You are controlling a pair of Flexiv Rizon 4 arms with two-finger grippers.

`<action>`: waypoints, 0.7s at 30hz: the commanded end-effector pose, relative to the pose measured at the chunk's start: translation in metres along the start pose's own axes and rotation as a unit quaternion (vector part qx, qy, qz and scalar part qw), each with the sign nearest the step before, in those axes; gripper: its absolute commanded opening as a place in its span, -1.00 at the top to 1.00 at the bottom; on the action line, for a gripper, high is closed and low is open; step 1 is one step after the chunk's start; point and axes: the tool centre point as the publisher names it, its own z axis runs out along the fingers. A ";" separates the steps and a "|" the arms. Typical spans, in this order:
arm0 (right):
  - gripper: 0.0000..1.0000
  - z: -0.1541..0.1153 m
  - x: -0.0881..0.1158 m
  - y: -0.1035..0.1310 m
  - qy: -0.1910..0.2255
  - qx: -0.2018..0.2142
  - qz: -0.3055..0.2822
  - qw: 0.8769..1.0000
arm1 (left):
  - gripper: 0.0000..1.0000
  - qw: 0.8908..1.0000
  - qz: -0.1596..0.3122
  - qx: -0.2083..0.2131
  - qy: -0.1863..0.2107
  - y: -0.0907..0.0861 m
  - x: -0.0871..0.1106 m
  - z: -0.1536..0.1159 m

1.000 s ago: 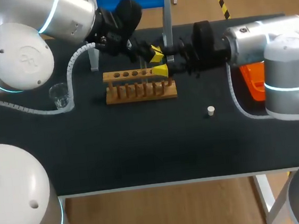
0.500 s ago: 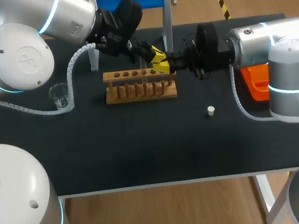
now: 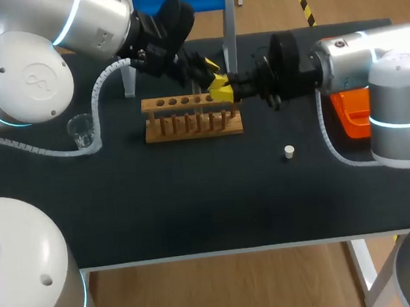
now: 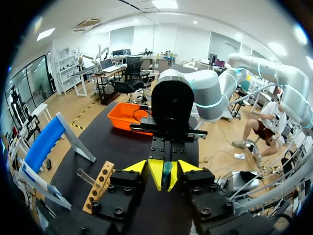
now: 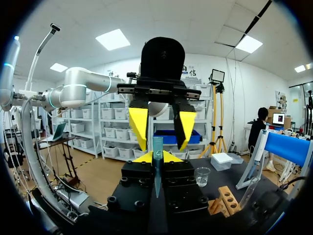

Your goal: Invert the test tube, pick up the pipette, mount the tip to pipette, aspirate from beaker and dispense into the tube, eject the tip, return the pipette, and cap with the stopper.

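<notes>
Basically, the pipette tip [image 5: 157, 147] is clamped in the right jaws, the left jaws are spread open either side of it, rack [image 3: 188, 129] seen just below.

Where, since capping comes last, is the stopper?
In the head view the stopper stands alone right of the wooden rack, nearer the front of the table.

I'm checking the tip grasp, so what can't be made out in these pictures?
Head view: the pipette tip is hidden where the left gripper and right gripper meet.
Head view: contents of the orange tray, covered by the right arm.
Head view: whether the beaker holds liquid, too small.
Pipette: in no view.
</notes>
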 end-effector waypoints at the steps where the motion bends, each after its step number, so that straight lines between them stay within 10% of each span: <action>1: 1.00 -0.017 0.010 0.000 0.001 -0.001 -0.001 1.000 | -1.00 1.000 0.000 -0.002 0.001 0.000 0.000 -0.001; 21: 1.00 -0.115 0.043 -0.025 -0.011 0.016 0.014 1.000 | -1.00 1.000 0.000 -0.002 0.001 0.000 0.000 -0.001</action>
